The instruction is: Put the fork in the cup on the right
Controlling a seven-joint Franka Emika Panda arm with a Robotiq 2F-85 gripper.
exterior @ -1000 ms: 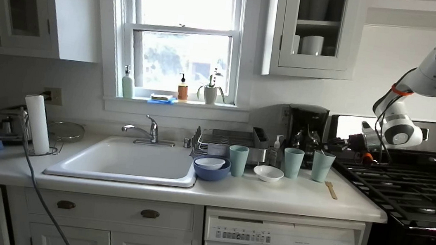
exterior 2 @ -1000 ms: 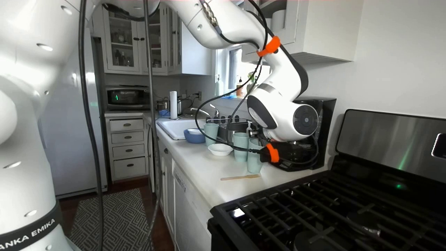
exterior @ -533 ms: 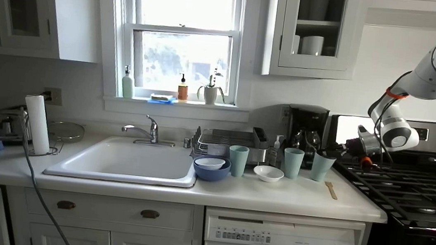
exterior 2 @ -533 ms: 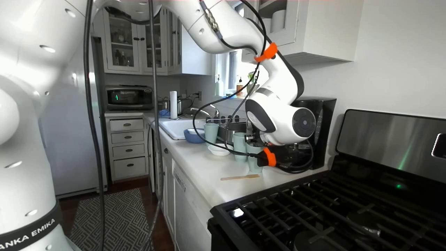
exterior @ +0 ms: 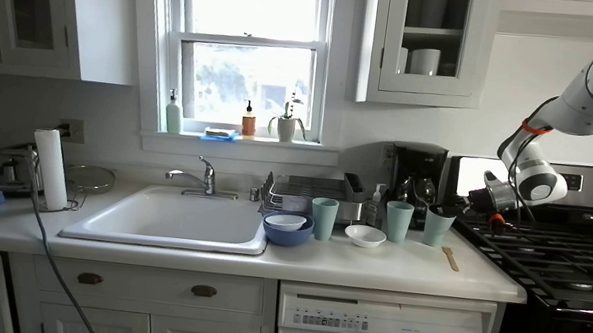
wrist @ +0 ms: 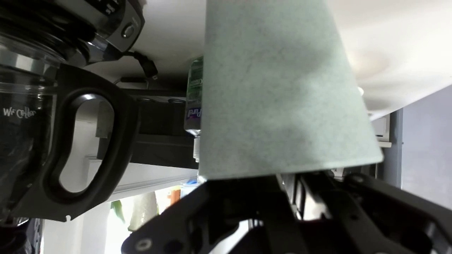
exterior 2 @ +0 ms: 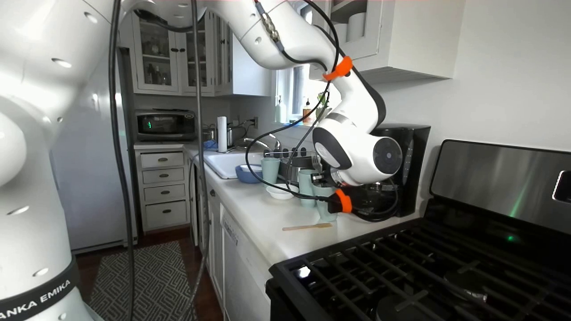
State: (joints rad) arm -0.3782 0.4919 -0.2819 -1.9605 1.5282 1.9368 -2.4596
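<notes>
Fork (exterior 2: 317,166), tines up, at the right-hand cup (exterior: 437,233)

In both exterior views the gripper (exterior: 441,208) is at the mouth of this pale teal-green cup. The gray tines point upward just above the gripper in an exterior view; the rest of the fork is hidden, so how far it reaches into the cup cannot be told. In the wrist view the cup's wall covers the fingertips, and whether the gripper is clenched on the fork or released cannot be told.

The cup stands mouth up on the white counter (exterior: 402,270), at the right end of a row of three lookalikes. The middle cup (exterior: 398,222) is near it; the left cup (exterior: 323,219) stands well apart, next to a blue bowl (exterior: 287,239) with a small white bowl (exterior: 285,222) in it. A shallow white dish (exterior: 365,236) sits between the left cup and the middle cup. A tan fork (exterior: 451,259) lies flat on the counter near the right-hand cup and the black stove (exterior: 567,262). Behind the cups rise a black coffee maker (exterior: 417,154) and a metal dish rack (exterior: 352,213). In the wrist view a bottle (wrist: 194,98) labelled Purell shows beside the cup.
</notes>
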